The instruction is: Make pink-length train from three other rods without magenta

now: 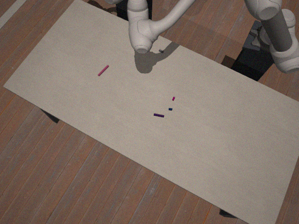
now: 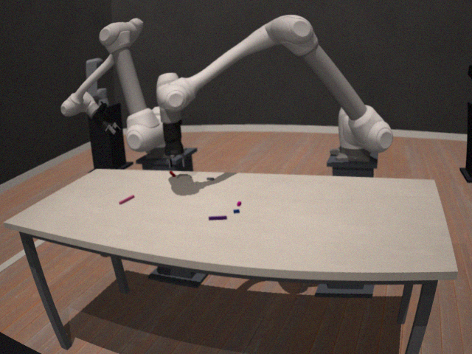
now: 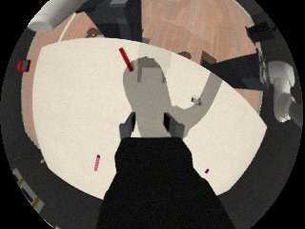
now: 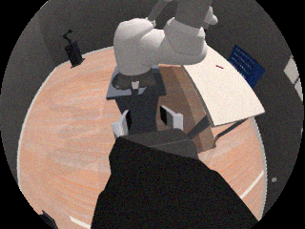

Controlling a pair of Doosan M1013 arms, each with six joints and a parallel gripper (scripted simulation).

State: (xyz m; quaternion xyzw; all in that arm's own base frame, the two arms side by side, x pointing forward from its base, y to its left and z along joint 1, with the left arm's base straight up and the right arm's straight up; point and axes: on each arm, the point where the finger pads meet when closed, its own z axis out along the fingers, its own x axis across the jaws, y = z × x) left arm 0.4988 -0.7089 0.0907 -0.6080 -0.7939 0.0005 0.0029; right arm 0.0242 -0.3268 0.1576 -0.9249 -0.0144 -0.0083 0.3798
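One open left claw [image 2: 177, 166] [image 3: 150, 117], vertically downward
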